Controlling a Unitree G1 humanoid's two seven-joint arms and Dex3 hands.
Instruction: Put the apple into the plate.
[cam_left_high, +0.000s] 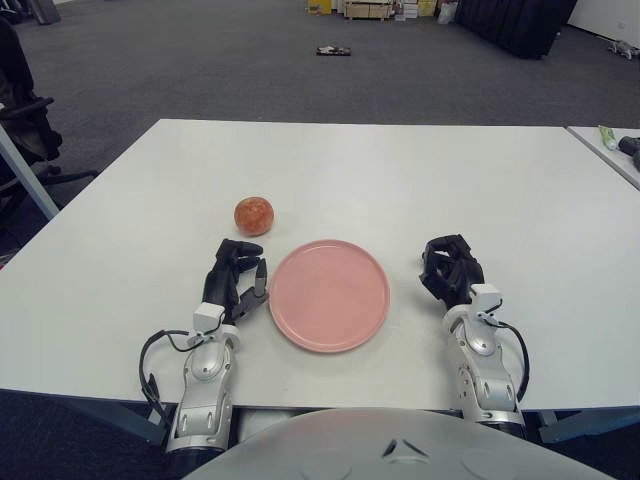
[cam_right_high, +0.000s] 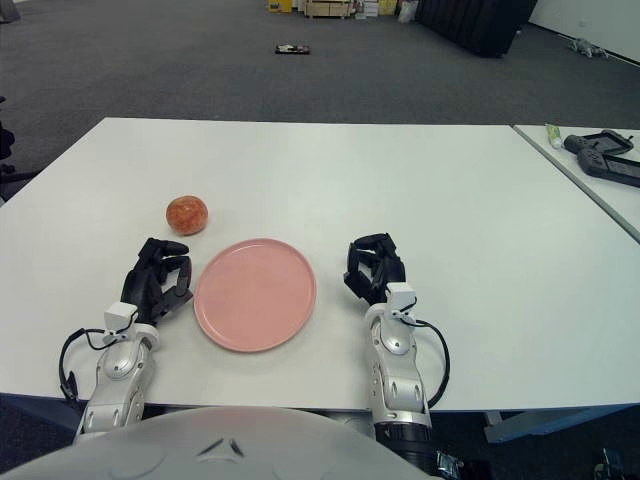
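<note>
Left eye view
- Apple: we see the red-orange apple (cam_left_high: 254, 216) resting on the white table (cam_left_high: 400, 180), just beyond and left of the plate, apart from its rim.
- Plate: the pink plate (cam_left_high: 329, 295) lies flat near the table's front edge, between our two hands, with nothing in it.
- Left hand: our left hand (cam_left_high: 236, 275) shows just left of the plate and just short of the apple, touching neither as far as we can tell; its fingers (cam_left_high: 260, 277) are loosely extended forward and hold nothing.
- Right hand: our right hand (cam_left_high: 451, 268) shows to the right of the plate, apart from it; its fingers are curled in on themselves and grasp nothing.
- Side table: a second table (cam_left_high: 610, 150) sits at the right edge with a dark object on it.

Right eye view
- Apple: we find it at (cam_right_high: 187, 215), beyond the left hand and left of the plate's far rim.
- Plate: at (cam_right_high: 255, 294), empty.
- Left hand: at (cam_right_high: 159, 278), beside the plate's left rim, fingers relaxed and holding nothing.
- Right hand: at (cam_right_high: 373, 268), fingers curled, holding nothing.
- Side table: two dark handheld devices (cam_right_high: 605, 158) lie on it.
- Floor: grey carpet (cam_right_high: 200, 70) beyond the table.
</note>
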